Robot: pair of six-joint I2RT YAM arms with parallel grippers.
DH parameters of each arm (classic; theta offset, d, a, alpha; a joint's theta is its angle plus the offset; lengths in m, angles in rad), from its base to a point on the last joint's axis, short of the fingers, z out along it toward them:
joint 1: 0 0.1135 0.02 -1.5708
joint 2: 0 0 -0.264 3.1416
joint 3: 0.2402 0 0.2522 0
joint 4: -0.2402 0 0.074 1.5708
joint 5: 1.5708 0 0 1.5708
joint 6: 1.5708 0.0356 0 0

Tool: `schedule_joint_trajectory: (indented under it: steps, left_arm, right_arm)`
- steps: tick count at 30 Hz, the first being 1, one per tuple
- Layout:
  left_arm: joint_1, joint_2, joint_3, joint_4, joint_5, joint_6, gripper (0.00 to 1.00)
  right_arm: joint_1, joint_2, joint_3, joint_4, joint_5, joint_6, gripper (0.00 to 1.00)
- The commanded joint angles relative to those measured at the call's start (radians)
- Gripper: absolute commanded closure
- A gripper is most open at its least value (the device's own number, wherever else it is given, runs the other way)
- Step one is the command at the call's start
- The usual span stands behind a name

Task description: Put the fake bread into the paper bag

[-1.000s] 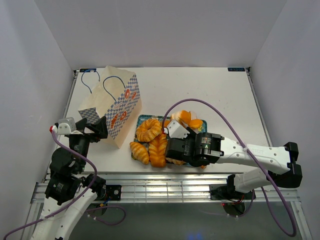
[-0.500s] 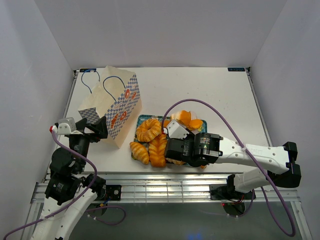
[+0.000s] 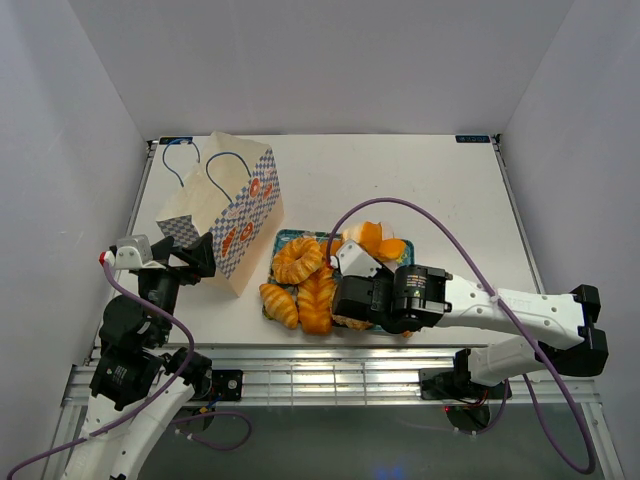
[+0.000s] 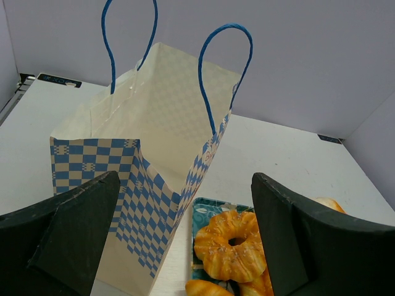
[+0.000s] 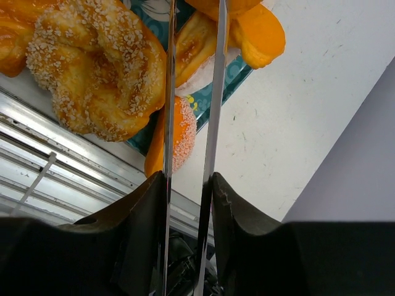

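Note:
The paper bag [image 3: 225, 205] stands upright and open at the table's left, and it also shows in the left wrist view [image 4: 160, 129]. The fake bread [image 3: 310, 280] lies piled on a teal tray [image 3: 283, 240]. My left gripper [image 3: 200, 255] is open and empty beside the bag's near corner [image 4: 185, 185]. My right gripper [image 3: 348, 292] hangs over the tray and is shut [image 5: 188, 185] on thin metal tongs [image 5: 170, 123]. The tongs' blades straddle a golden pastry [image 5: 191, 52]. A sugared braided piece [image 5: 99, 68] lies to their left.
A ridged ring pastry [image 4: 233, 250] lies on the tray's end [image 4: 207, 213] nearest the bag. An orange sugared bun [image 5: 183, 132] hangs over the tray's near edge by the table's metal front rail [image 5: 62, 166]. Grey walls enclose the table.
My right gripper has shifted very slightly over the tray. The left arm and the bag have not moved.

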Motion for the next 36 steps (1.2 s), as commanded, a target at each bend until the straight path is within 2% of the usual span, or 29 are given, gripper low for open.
schedule_joint_trajectory:
  steps: [1, 21, 32, 36]
  left_arm:
    - [-0.004, -0.001, -0.008, 0.001, -0.006, -0.001, 0.02]
    - [-0.004, -0.002, -0.01, 0.002, -0.011, -0.003, 0.02]
    - [-0.004, -0.015, -0.01, 0.016, 0.012, 0.005, 0.02]
    - [-0.004, -0.004, 0.004, 0.013, -0.002, 0.006, 0.02]
  right_arm:
    - [0.005, -0.035, 0.068, -0.003, -0.001, 0.004, 0.92]
    - [0.007, -0.057, 0.234, -0.001, -0.021, -0.007, 0.92]
    - [0.012, -0.053, 0.295, 0.079, -0.07, -0.067, 0.92]
    - [0.012, -0.078, 0.305, 0.155, -0.119, -0.099, 0.92]
